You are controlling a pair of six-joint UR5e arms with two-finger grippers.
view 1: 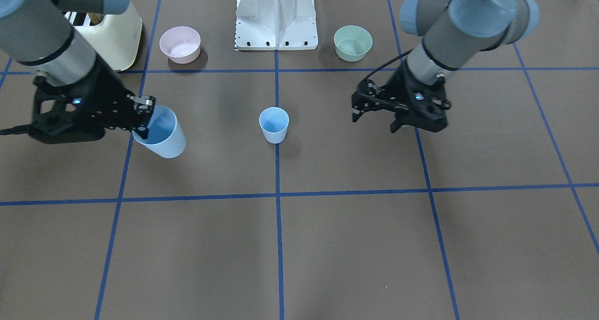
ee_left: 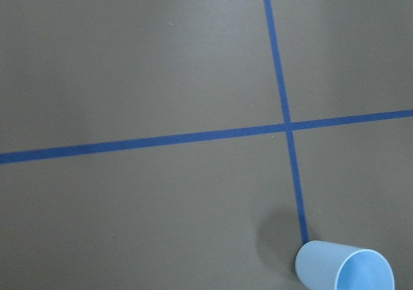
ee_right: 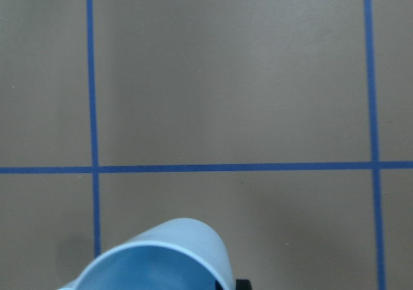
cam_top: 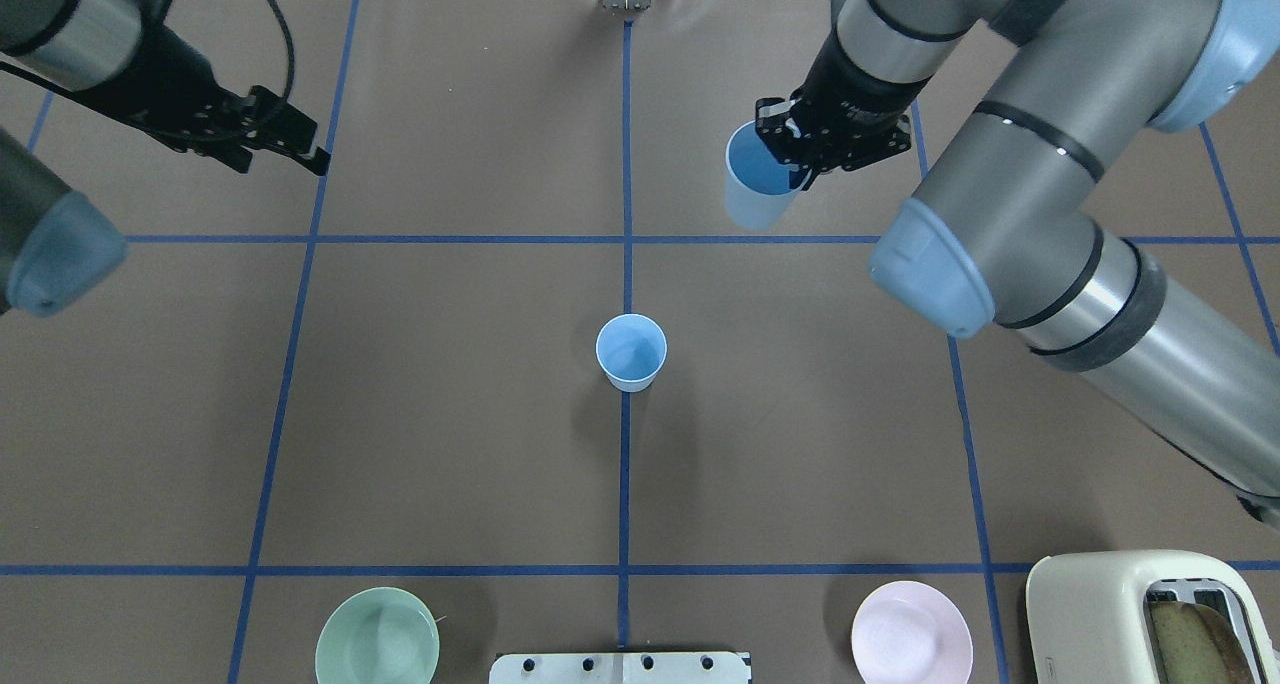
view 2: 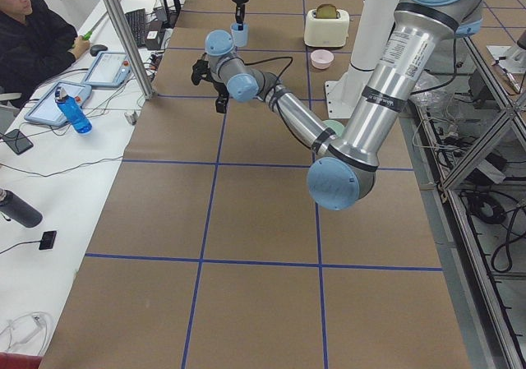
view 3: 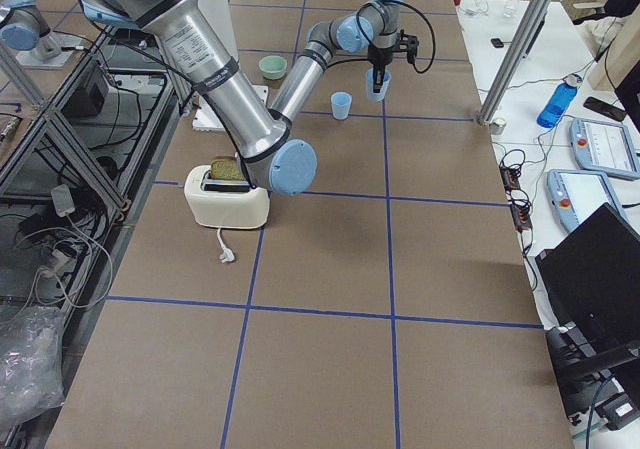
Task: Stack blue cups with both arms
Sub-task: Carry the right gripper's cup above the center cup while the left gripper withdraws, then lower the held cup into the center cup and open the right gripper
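One pale-blue cup (view 1: 274, 125) stands upright on the centre tape line, also in the overhead view (cam_top: 631, 352) and at the lower right of the left wrist view (ee_left: 345, 270). My right gripper (view 1: 142, 123) is shut on the rim of the second blue cup (view 1: 160, 132), with one finger inside it. It holds that cup slightly tilted, beyond and to the right of the standing cup in the overhead view (cam_top: 755, 179). The held cup fills the bottom of the right wrist view (ee_right: 161, 258). My left gripper (view 1: 376, 120) is open and empty, well to the left of the standing cup (cam_top: 631, 344).
A pink bowl (view 1: 180, 44) and a green bowl (view 1: 353, 42) sit on either side of the white pedestal (view 1: 276, 16) near the robot's base. A cream toaster (view 1: 112, 34) with toast in it stands beside the pink bowl. Blue tape lines grid the brown table.
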